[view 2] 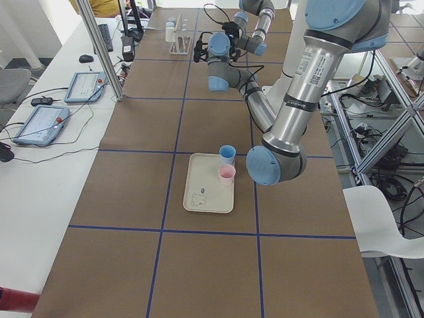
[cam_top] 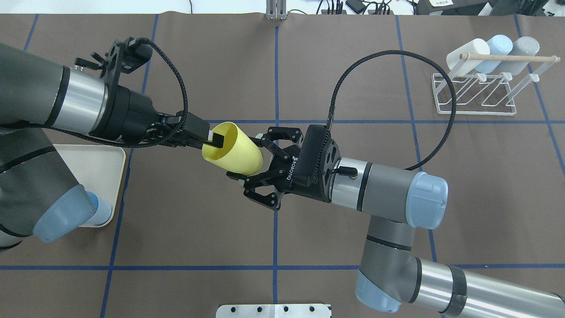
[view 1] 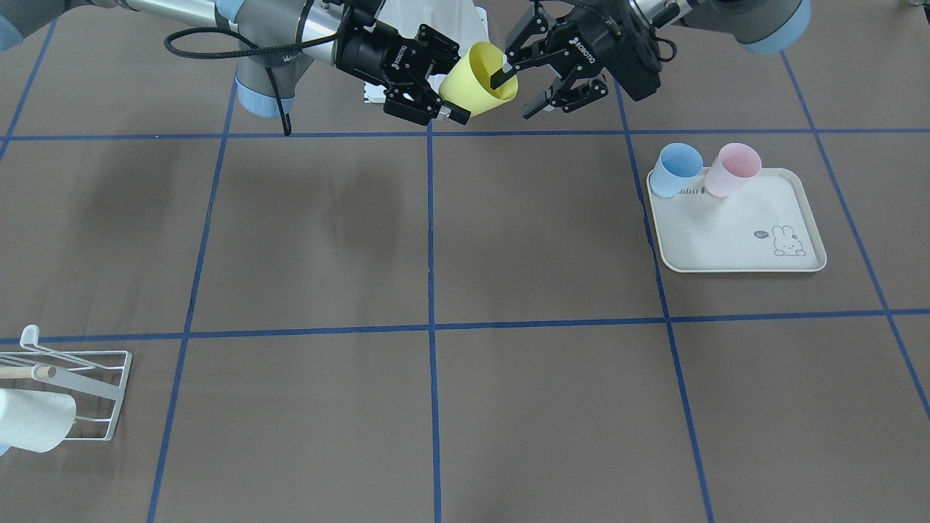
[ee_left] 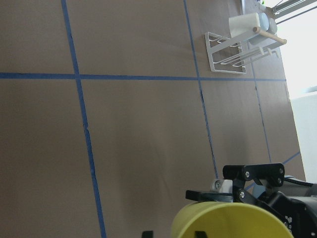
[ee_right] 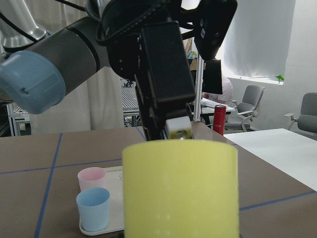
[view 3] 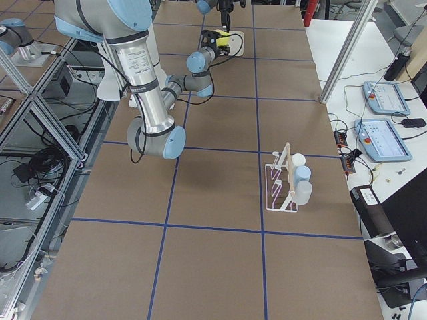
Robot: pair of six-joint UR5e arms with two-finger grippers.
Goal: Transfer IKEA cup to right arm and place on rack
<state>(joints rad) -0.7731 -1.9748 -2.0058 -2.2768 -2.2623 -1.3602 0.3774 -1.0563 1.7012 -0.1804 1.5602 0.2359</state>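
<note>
**Item: yellow cup** [cam_top: 234, 154]. It is held in the air on its side between the two grippers. Its mouth faces the left gripper and its closed end faces the right gripper.

**Right gripper** [cam_top: 250, 157]. The jaws are clamped across the cup's closed end, one finger on either side. Its wrist view is filled low down by the cup's wall.

**Left gripper** [view 1: 514, 94]. The jaws are parted. The front-facing view shows one finger inside the mouth and the other outside, clear of the wall. The overhead view shows this gripper edge-on, with only the inner finger visible.

**Rack** [cam_top: 476, 95]. It stands well beyond the right gripper, on that gripper's outer side. The overhead view shows three cups on it, white, pale blue and grey, under the dowel. The front-facing view crops it to one white cup.

**Tray** [view 1: 734, 232]. It lies below and outward of the left gripper. A blue cup [view 1: 676, 168] and a pink cup [view 1: 732, 168] stand at its robot-side edge. In the overhead view the left arm hides the pink one.
</note>
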